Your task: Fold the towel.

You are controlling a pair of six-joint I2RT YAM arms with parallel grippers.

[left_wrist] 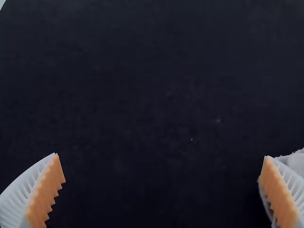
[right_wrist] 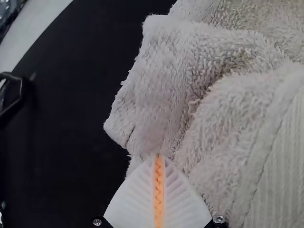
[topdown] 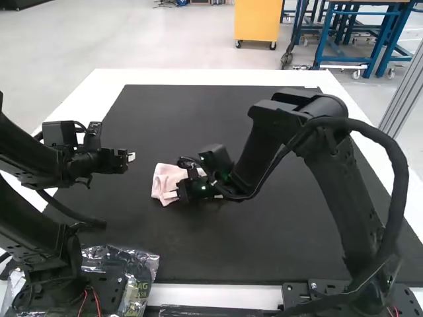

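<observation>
Towel [topdown: 164, 178] lies bunched on the tabletop [topdown: 251, 244]; I've got the left end effector [topdown: 131, 157] wide, right end effector [topdown: 173, 195] narrow at its edge (can't tell if pinching).

Black arms [topdown: 337, 191], ribbed white fingers [left_wrist: 285, 190].

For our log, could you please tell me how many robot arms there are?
2: the left arm at the high view's left, the right arm at its right, its claw at the pink towel.
</observation>
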